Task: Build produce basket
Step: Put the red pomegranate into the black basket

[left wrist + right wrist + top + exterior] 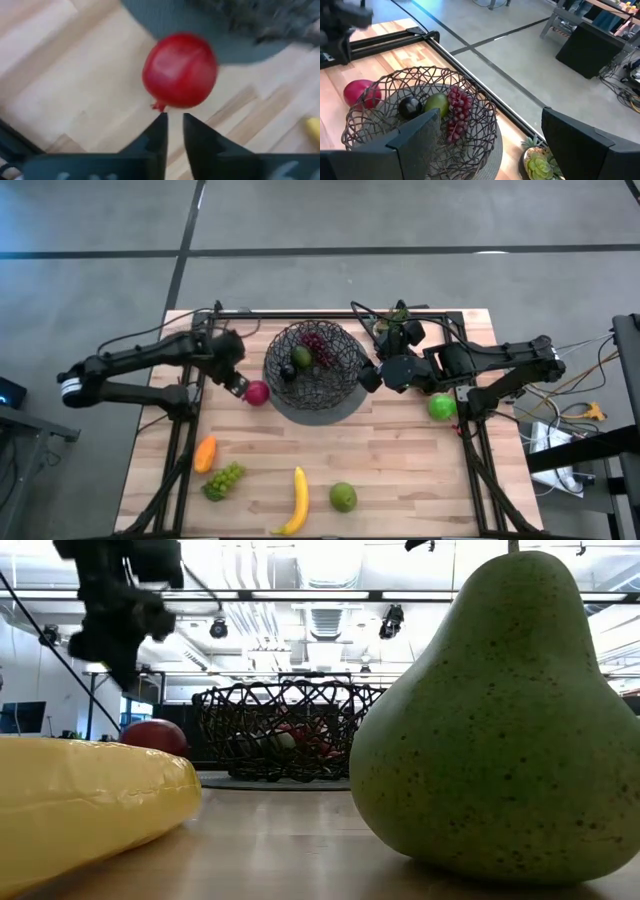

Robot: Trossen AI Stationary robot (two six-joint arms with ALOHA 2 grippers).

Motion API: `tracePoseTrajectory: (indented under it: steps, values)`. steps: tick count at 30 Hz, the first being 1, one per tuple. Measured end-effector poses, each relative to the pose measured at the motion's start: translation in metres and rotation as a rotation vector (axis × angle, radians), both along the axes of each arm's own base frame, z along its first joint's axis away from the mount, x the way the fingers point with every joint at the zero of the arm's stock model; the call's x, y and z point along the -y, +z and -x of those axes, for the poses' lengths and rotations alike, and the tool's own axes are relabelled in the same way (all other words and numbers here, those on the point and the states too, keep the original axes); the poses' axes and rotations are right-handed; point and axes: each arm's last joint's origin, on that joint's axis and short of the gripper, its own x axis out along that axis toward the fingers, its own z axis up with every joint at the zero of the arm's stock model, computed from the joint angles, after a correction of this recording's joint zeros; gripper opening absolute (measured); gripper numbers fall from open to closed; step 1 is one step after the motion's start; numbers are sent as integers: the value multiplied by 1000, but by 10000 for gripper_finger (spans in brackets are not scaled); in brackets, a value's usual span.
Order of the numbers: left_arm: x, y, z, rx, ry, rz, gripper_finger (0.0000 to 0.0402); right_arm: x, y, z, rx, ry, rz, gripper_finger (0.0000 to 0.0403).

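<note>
The basket (316, 365) stood open-topped, so its mouth was free from above. To its left the pomegranate (257, 393) lay just beside its wall with the left claw (238, 385) against it; to its right the right claw (372, 376) crowded the rim. In front of the basket, bare counter (400, 460) stayed clear.

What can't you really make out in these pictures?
- Low view: the basket's contents are only specks behind its wire.
- Low view: the banana is cut off by the edge.
- Left wrist view: the basket behind the red fruit is blurred.
- Right wrist view: the dark fruit is unidentifiable.
</note>
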Motion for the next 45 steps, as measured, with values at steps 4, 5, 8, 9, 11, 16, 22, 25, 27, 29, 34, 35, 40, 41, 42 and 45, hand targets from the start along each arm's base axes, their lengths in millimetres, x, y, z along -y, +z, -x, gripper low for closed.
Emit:
tracePoseTrajectory:
  steps: [4,5,8,9,11,16,22,25,27,29,34,35,40,41,42,45]
  values:
    - [2,-29,3,-74,-48,58,118,0,0,0,-1,0,0,329]
    - [3,-35,3,-82,-61,72,136,0,0,0,-1,0,0,329]
    - [5,-49,6,-100,-68,86,186,0,0,0,-3,0,0,329]
    - [4,-52,6,-92,-67,84,199,0,0,0,-3,0,0,329]
    - [4,-57,6,-76,-67,77,218,0,0,0,-3,0,1,329]
    - [2,-61,0,-2,-69,45,230,0,0,0,-3,0,1,329]
    - [3,-64,-4,61,-96,96,231,0,0,0,-2,-1,0,329]
    - [8,-64,-5,74,-126,136,231,0,0,0,-1,-1,-1,329]
    - [12,-64,-6,75,-155,146,231,0,0,0,-1,-1,-1,329]
    - [16,-66,-6,61,-176,132,231,0,0,0,-1,-2,-1,329]
    - [20,-69,-9,6,-188,-19,231,0,0,0,0,-7,4,329]
    - [20,-68,-11,16,-195,-42,231,0,0,0,1,-10,7,329]
    - [22,-66,-18,84,-328,-119,231,1,0,0,2,-19,17,329]
    - [22,-66,-19,89,-356,-130,231,1,0,0,2,-19,17,329]
    - [22,-67,-20,90,-384,-141,231,1,0,0,3,-19,17,329]
    - [22,-72,-22,78,-416,-147,231,1,0,0,9,-23,12,329]
